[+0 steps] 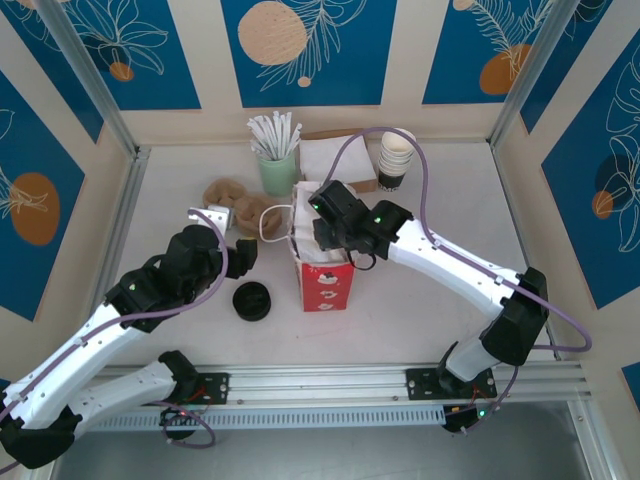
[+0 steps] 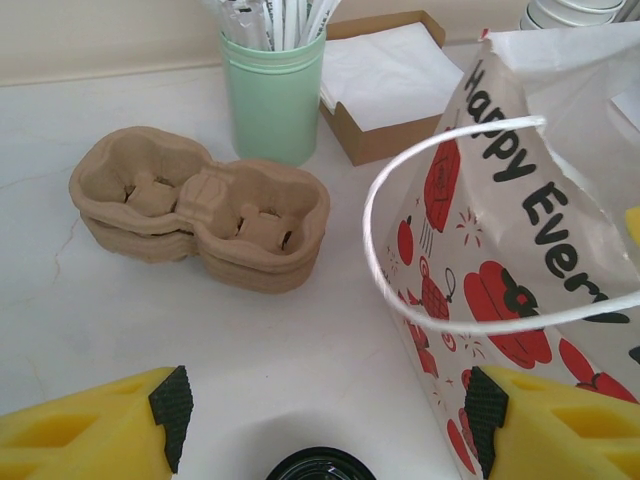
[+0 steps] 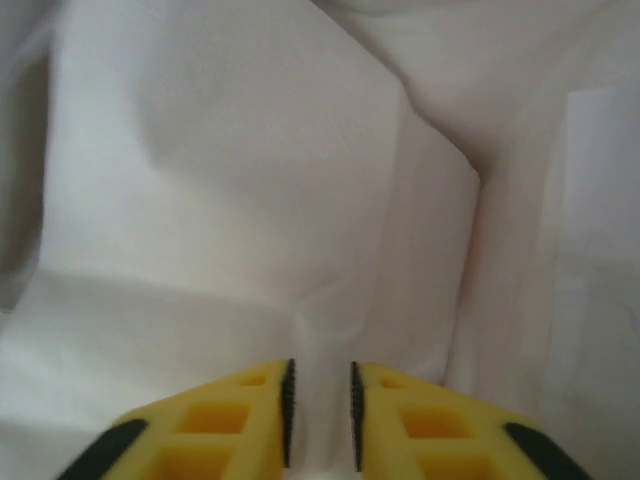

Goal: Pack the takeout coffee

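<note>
The left tool (image 2: 330,415) hangs spread wide over the takeout coffee (image 1: 252,301). The coffee sits black lid up on the desk (image 2: 300,360), just left of a paper bag (image 2: 520,290) reading "Happy Every…". The right tool (image 3: 320,415) is inside the bag, its pads barely parted and gripping nothing visible. Pulp cup carriers (image 2: 200,205) lie beyond.

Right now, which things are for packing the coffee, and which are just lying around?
For the job: takeout coffee with the black lid; red-and-white paper bag; left hand, open above the coffee; right hand, inside the bag.
Just lying about: cardboard cup carriers; green straw holder; napkin box; stacked cups.
</note>
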### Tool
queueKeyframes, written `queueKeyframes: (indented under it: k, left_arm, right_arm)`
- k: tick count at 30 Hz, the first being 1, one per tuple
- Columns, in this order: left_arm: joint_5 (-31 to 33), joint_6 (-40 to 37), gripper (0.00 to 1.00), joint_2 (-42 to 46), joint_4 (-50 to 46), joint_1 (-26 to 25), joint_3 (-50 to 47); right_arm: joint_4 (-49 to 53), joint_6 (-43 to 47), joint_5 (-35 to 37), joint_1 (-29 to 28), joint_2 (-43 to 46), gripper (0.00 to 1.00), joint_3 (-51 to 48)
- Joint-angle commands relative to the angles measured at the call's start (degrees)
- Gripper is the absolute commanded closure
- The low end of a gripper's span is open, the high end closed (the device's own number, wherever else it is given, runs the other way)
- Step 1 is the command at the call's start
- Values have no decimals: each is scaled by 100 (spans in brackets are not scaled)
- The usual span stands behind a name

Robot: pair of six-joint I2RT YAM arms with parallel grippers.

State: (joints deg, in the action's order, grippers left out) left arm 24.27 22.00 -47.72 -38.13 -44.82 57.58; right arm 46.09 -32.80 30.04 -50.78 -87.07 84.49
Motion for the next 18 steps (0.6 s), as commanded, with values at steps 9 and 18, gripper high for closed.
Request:
queueKeyframes:
  k: [9, 18]
  left_arm:
    - [60, 45, 26, 27, 86, -40, 7]
    - [132, 15, 25, 19, 136, -36, 86]
  right_arm:
    - [10, 234, 2, -55, 343, 63, 681]
    - [-163, 326, -545, 118, 664, 63, 838]
